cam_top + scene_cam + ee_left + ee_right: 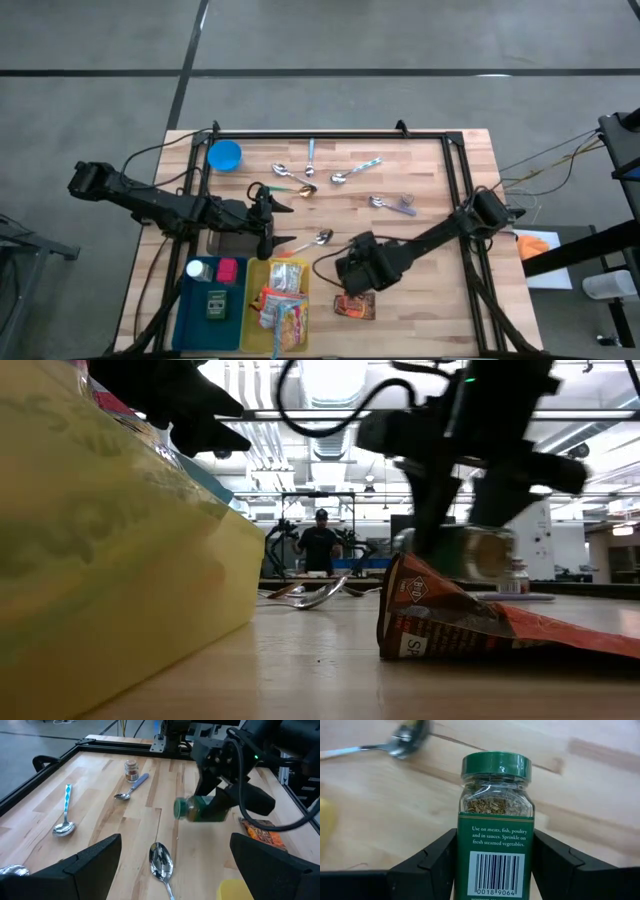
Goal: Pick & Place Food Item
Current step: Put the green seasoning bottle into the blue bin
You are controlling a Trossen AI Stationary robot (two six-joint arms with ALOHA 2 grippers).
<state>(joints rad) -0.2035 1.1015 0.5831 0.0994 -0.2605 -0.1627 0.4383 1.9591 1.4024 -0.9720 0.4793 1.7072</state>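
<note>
Your right hand (492,865) is clamping a spice jar (495,827), with the two dark fingers (432,865) pressing on the flat labelled sides below the green cap (495,765). In the left wrist view the jar (200,811) is hanging on its side, clear of the table (430,190), cap end pointing away from the arm. Taking the yellow tray (262,320) as your landmark, the jar is sitting just beside it on the right arm's side, over bare wood on the far side of the orange snack packet (354,306) lying on the table there; from table height the packet (480,622) is sitting in front of the jar (470,552).

You are probably handling a light, rigid container: clear walls, dried herbs filling only part of it, a hard screw cap. The walls and glossy label are likely slippery, and if the body is glass it is going to dislike a drop, so lower it rather than letting it fall. The present hold across the flat faces looks like the soundest place; gripping the round cap would invite twisting.

Your left hand (175,865) is waiting with fingers spread wide and nothing between them, hovering near the tray's far edge and facing a spoon (161,862) on the wood.

Judging by the food packets already lying in the yellow tray, that is probably where the jar is going.
</note>
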